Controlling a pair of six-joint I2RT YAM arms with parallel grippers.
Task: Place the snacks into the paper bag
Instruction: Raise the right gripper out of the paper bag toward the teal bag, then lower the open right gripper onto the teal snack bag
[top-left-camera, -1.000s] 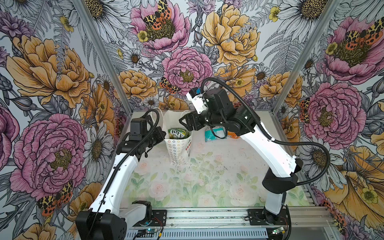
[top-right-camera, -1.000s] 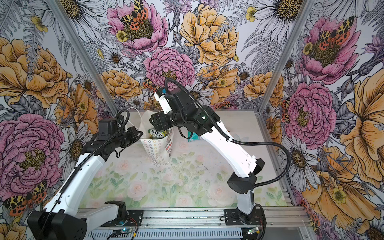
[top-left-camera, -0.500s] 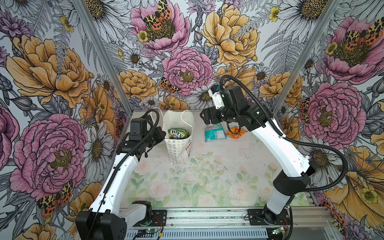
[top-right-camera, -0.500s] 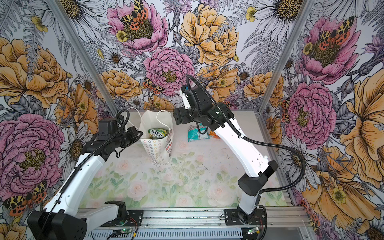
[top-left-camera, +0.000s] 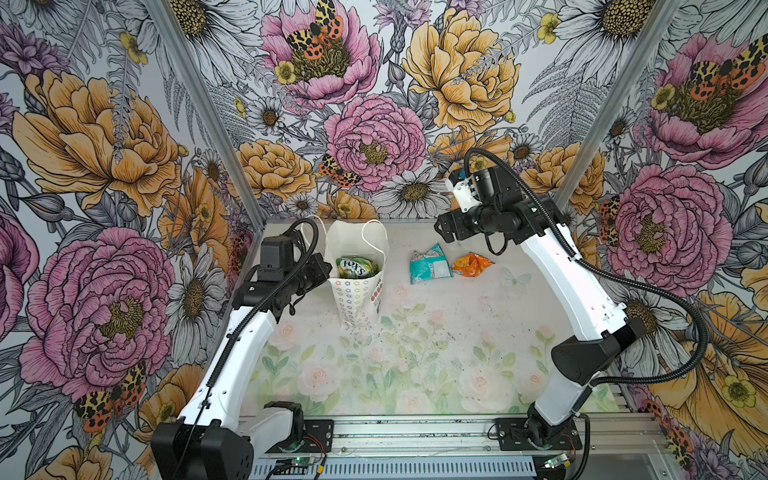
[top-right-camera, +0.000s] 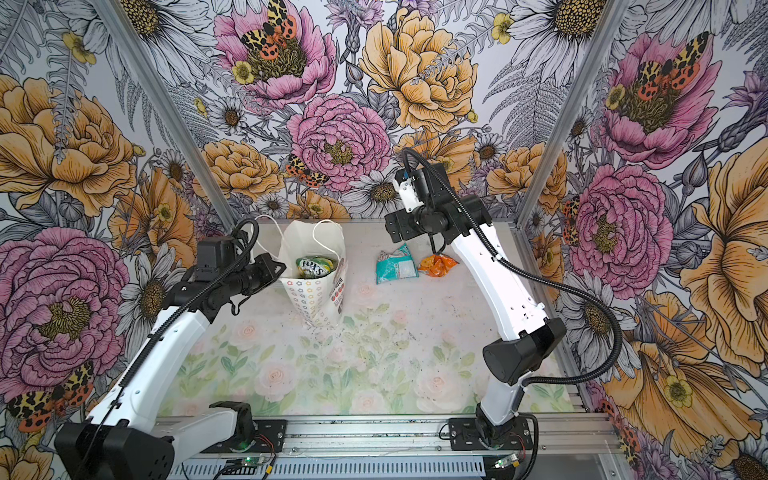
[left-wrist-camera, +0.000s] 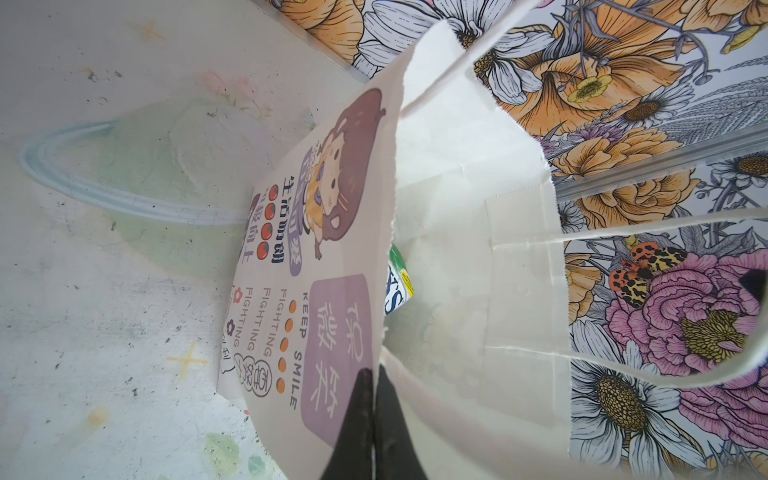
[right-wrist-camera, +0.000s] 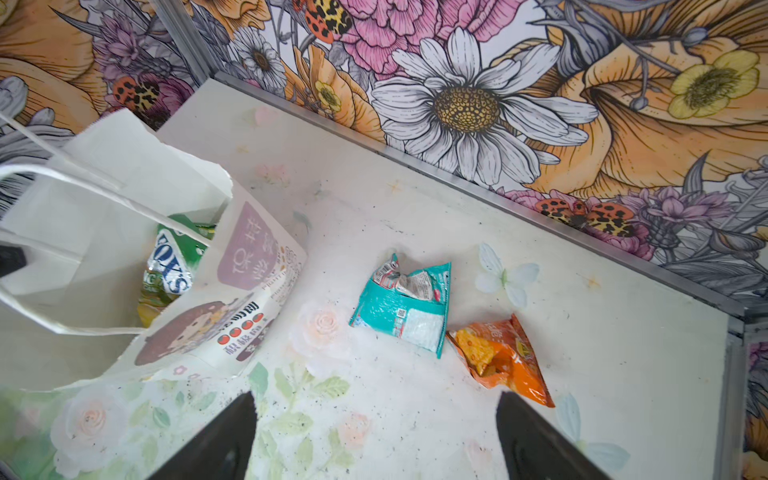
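- In both top views the bag (top-left-camera: 358, 299) (top-right-camera: 312, 297) stands upright at the back left of the table (top-left-camera: 415, 357). Its mouth is open and a green packet (top-left-camera: 356, 266) (top-right-camera: 314, 266) marked FOX'S lies near the top; what is under it is hidden.
- The top views show the left gripper (top-left-camera: 322, 272) against the bag's left side, but its tips cannot be made out there.
- The left wrist view shows them: the left gripper (left-wrist-camera: 374, 419) is clamped on the rim of the bag's (left-wrist-camera: 457, 208) printed front, one finger outside and one inside.
- That view shows only a sliver of the green packet (left-wrist-camera: 397, 286) past the rim, and neither loose packet.
- The right wrist view shows the right gripper (right-wrist-camera: 374, 440) spread wide and empty, hanging over bare table.
- The top views place the right gripper (top-left-camera: 442, 228) (top-right-camera: 392, 230) above the back of the table, but its jaw spread is unreadable there.
- The teal packet (top-left-camera: 430, 266) (top-right-camera: 395, 266) (right-wrist-camera: 405, 311) and orange packet (top-left-camera: 471, 264) (top-right-camera: 436, 265) (right-wrist-camera: 498, 357) lie flat to the right of the bag (right-wrist-camera: 104, 208), corner to corner. Whether they touch is unclear.
- A strip of bare table runs between these packets and the back wall (right-wrist-camera: 457, 104).
- Another strip separates the teal packet from the bag.
- Wide open table stretches from the packets toward the front rail (top-left-camera: 415, 432).
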